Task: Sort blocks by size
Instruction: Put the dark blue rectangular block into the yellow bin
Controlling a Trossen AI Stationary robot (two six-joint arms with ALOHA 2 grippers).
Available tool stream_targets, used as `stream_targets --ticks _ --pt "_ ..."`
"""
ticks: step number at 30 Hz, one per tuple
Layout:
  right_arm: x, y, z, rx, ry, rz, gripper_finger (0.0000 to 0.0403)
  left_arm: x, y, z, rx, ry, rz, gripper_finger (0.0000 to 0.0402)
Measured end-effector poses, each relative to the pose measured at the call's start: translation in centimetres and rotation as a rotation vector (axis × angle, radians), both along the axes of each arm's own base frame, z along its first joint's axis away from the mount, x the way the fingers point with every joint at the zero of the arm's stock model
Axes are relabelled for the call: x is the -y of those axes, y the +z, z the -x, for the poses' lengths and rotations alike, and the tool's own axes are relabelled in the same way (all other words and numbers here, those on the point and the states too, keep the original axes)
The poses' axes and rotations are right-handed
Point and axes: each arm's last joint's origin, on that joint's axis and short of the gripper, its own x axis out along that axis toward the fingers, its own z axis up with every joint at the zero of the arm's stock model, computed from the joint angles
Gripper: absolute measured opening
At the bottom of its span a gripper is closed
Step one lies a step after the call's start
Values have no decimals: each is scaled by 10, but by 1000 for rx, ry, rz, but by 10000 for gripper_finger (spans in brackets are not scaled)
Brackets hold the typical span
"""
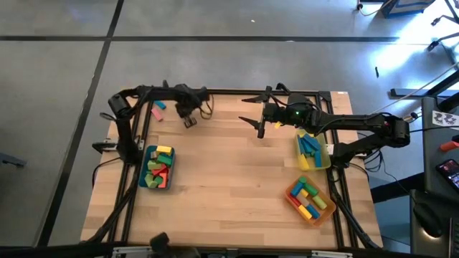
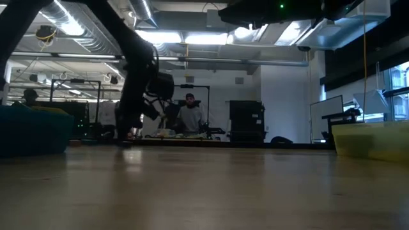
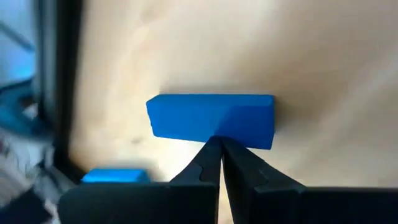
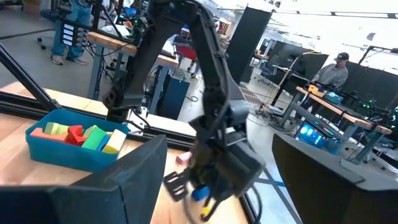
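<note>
Blocks lie sorted in three trays in the high view: teal (image 1: 145,153), yellow (image 1: 326,159), orange (image 1: 290,197). Left claw (image 1: 190,121) hangs at the bench's (image 1: 229,186) far edge. Its wrist view shows it clenched, empty, above a blue bar (image 3: 211,119) on the bench, likely lining up a pick. Right claw (image 1: 259,129) hovers released mid-bench.

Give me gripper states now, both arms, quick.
Left gripper: shut, empty, fingertips together just in front of a blue block lying on the table.
Right gripper: open, empty, raised over the table's far edge.
</note>
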Motion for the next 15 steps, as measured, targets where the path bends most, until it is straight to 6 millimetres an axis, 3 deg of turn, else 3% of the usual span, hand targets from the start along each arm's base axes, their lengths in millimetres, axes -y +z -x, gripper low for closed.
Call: stream_targets --ticks 15 --pt "0 -1 0 -7 0 5 294 94 14 -67 198 -347 238 1"
